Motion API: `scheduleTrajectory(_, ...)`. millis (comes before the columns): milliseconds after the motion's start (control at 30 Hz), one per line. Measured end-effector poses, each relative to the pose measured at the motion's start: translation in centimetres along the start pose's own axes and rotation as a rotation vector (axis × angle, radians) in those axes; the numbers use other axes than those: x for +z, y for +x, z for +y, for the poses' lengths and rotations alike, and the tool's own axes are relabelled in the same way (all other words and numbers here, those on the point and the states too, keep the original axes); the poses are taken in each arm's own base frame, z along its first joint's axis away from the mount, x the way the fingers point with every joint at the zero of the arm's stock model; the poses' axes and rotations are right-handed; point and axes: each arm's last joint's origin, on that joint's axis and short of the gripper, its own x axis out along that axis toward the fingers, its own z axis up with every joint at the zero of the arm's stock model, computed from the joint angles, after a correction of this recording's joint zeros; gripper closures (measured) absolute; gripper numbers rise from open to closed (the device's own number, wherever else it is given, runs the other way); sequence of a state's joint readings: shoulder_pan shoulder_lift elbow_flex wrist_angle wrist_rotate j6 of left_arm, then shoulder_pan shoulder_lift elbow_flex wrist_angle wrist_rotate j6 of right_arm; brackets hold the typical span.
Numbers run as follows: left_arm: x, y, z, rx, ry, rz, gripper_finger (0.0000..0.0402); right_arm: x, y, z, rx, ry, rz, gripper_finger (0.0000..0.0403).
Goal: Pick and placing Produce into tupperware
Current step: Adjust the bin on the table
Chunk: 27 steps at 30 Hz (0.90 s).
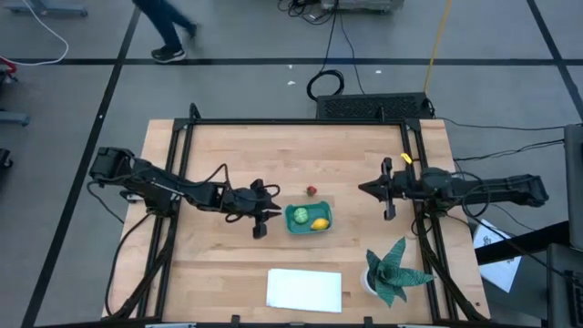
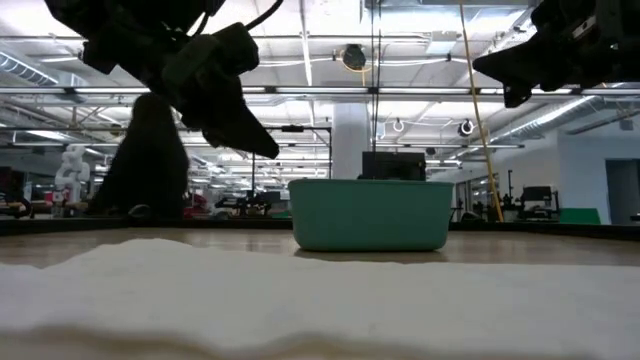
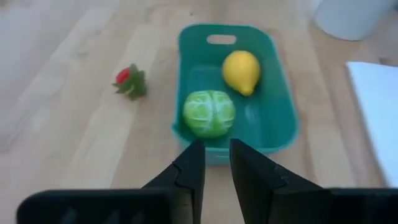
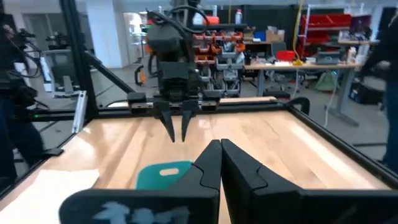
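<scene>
Wooden surface (image 1: 219,264) shows me lemon (image 1: 320,223) and green piece (image 1: 301,216) inside the tupperware (image 1: 309,229), red piece (image 1: 311,190) just outside its far rim, nearest my left pincer (image 1: 264,221) (slightly parted, empty), while right pincer (image 1: 366,189) waits closed.

Wooden table (image 1: 228,255): teal tub (image 1: 308,228), red piece (image 1: 311,190), white sheet (image 1: 304,290), plant (image 1: 393,271).

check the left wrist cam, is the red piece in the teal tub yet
No, the red piece lies on the bare wood outside the teal tub, which holds only the lemon and green piece.
</scene>
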<state>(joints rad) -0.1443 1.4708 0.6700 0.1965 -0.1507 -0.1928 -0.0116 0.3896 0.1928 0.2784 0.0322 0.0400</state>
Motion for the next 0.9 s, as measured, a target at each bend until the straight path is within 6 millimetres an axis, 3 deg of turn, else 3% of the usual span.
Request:
scheduleTrajectory(400,-3.2,-0.2,0.3,0.023,-0.026,-0.04,0.0323,-1.3,0.8,-1.2,-0.096,0.06,0.117,0.0403)
scheduleTrajectory(900,-4.0,0.0,0.3,0.004,-0.055,-0.062,0.0323,-3.9,1.3,-1.5,-0.148,0.203,0.362,0.0403)
